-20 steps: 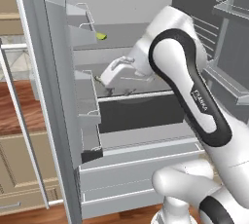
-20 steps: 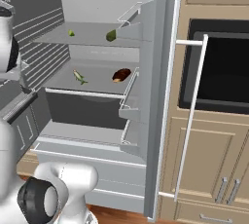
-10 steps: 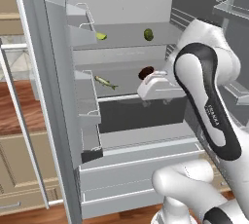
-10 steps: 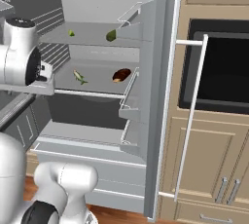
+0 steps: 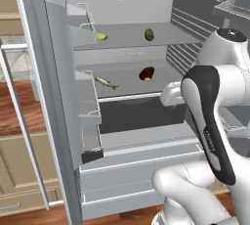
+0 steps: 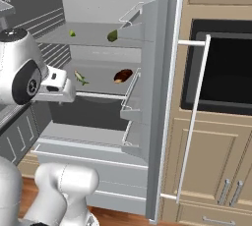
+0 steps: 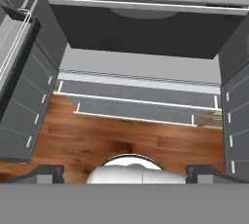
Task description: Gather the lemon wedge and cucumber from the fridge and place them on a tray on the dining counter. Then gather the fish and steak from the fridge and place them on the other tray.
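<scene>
The fridge (image 5: 58, 72) stands wide open. On its upper shelf lie the yellow lemon wedge (image 5: 101, 36) at the left and the stubby green cucumber (image 5: 149, 34) further right. One shelf down rest the slim fish (image 5: 106, 82) and the dark steak (image 5: 146, 74). The same shelves hold the lemon wedge (image 6: 72, 33), cucumber (image 6: 112, 36), fish (image 6: 80, 77) and steak (image 6: 123, 75) from the other side. My gripper (image 5: 168, 96) (image 6: 59, 91) hangs outside the fridge, level with the middle shelf's front edge, right of the steak. It is open and empty (image 7: 125, 173). The trays and dining counter are out of view.
Door racks (image 5: 88, 111) jut from the left door and more racks (image 6: 130, 102) from the right door. Pull-out drawers (image 5: 132, 180) sit below the shelves, over a wood floor (image 7: 121, 135). A dark wall oven (image 6: 221, 72) and a long bar handle (image 6: 194, 117) flank the right side.
My arm has swung from beside the open left door to the right, outside the fridge, to in front of the middle shelf. The jaws stayed open; the food has not moved.
</scene>
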Tool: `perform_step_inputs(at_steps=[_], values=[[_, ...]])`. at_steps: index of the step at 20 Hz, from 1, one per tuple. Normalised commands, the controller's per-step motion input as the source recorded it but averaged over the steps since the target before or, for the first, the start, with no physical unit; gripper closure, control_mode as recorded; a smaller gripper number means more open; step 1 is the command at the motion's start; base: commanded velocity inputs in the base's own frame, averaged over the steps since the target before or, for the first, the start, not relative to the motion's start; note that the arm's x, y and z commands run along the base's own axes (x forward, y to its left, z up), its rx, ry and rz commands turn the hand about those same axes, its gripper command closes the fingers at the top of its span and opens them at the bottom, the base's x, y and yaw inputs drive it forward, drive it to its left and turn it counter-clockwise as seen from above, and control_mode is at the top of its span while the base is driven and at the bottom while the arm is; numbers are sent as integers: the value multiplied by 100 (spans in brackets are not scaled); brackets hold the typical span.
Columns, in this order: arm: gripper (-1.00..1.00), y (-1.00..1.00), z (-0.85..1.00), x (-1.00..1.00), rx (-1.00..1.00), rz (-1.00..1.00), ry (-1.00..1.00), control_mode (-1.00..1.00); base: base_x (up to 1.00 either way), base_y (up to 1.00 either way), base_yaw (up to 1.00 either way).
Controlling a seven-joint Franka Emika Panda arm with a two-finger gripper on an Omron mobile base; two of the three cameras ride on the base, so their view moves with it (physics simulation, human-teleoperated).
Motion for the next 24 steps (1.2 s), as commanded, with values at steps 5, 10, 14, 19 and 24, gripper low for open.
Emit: perform_step_inputs(at_steps=[5,10,14,19,24], values=[[-100,-33,0,0,-13,-23,-31,-100,0,0,0],[-100,-2,0,1,-2,-9,-16,-100,0,0,0],[-100,0,0,2,0,0,0,-100,0,0,0],[-100,3,0,9,0,0,0,100,24,21,-1],[-100,0,0,0,0,0,0,100,36,24,0]])
